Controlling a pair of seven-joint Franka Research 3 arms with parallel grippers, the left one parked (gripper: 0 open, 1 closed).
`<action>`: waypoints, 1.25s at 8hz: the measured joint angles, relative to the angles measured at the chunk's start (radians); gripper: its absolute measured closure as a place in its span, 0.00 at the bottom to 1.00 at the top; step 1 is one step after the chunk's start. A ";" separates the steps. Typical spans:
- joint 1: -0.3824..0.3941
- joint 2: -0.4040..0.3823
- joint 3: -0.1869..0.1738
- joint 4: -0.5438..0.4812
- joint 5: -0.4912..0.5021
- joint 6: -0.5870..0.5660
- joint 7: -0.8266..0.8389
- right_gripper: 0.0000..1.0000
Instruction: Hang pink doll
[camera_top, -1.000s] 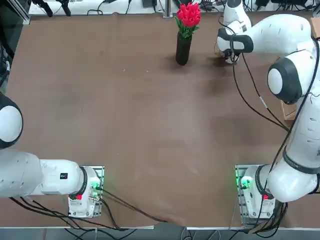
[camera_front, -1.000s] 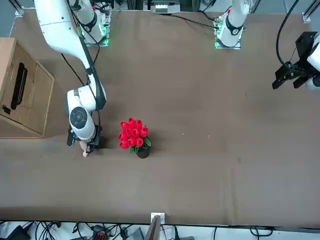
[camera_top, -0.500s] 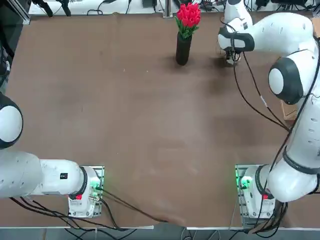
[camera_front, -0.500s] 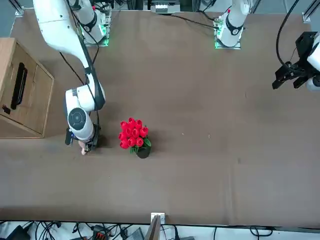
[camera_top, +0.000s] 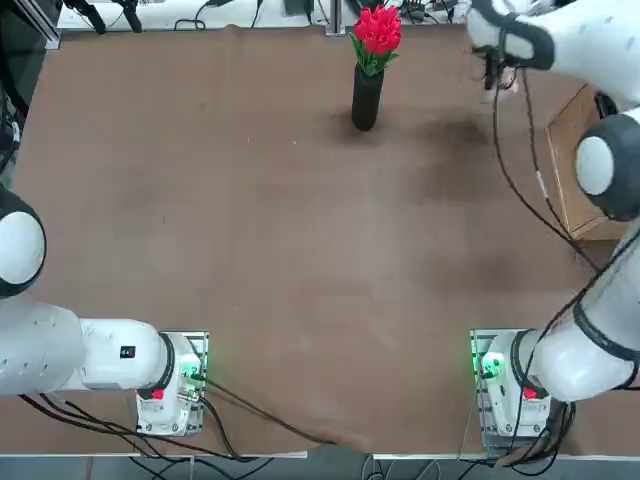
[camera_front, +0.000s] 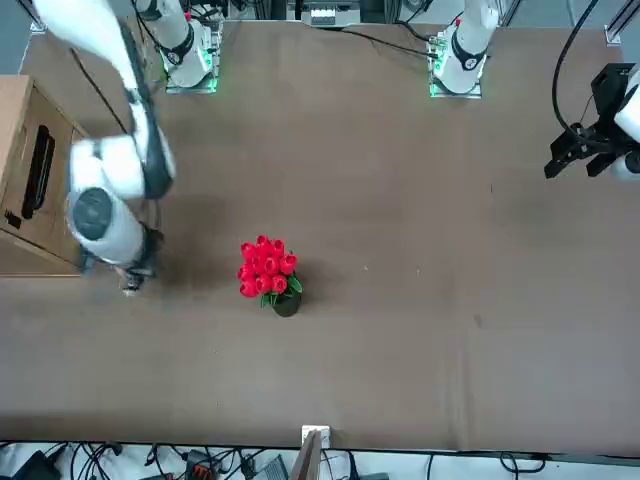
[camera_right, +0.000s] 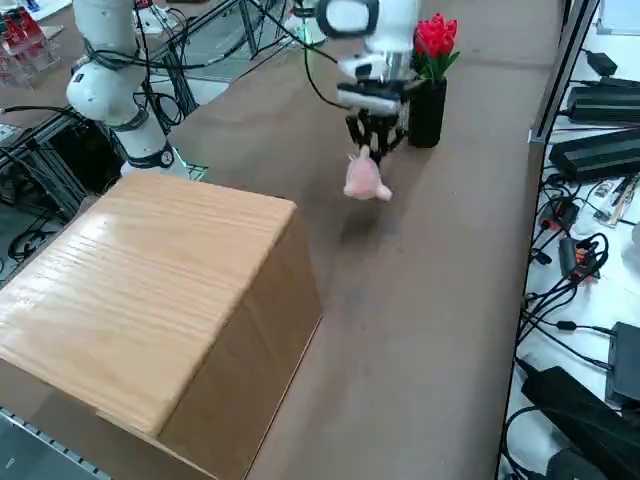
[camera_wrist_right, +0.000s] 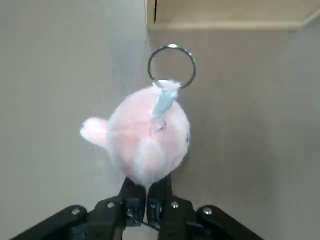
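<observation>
Doll picked up, not yet hung.
Right claw (camera_wrist_right: 147, 200) grips the pink doll (camera_wrist_right: 147, 142) in the air above the table (camera_right: 440, 300), near the wooden box (camera_right: 150, 300); hanging remains.

I find no readable text, label, brand, number or sign in any of my views. My right gripper (camera_wrist_right: 147, 207), raised above the table (camera_top: 250, 220) near the wooden box (camera_right: 150, 290), is clamped on the pink doll (camera_wrist_right: 145, 142), and neither bears any lettering. The doll's ribbon tag (camera_wrist_right: 162, 102) is blank. The black vase (camera_top: 367, 98) shows no mark either. There is a small dark patch on my parked arm's base (camera_top: 127, 352), but it is too small for me to read.
</observation>
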 joint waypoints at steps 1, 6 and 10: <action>-0.048 -0.055 0.000 -0.001 0.025 -0.040 -0.112 0.95; -0.243 -0.136 -0.003 -0.021 0.184 -0.096 -0.517 0.95; -0.323 -0.136 -0.002 -0.027 0.237 -0.097 -0.659 0.95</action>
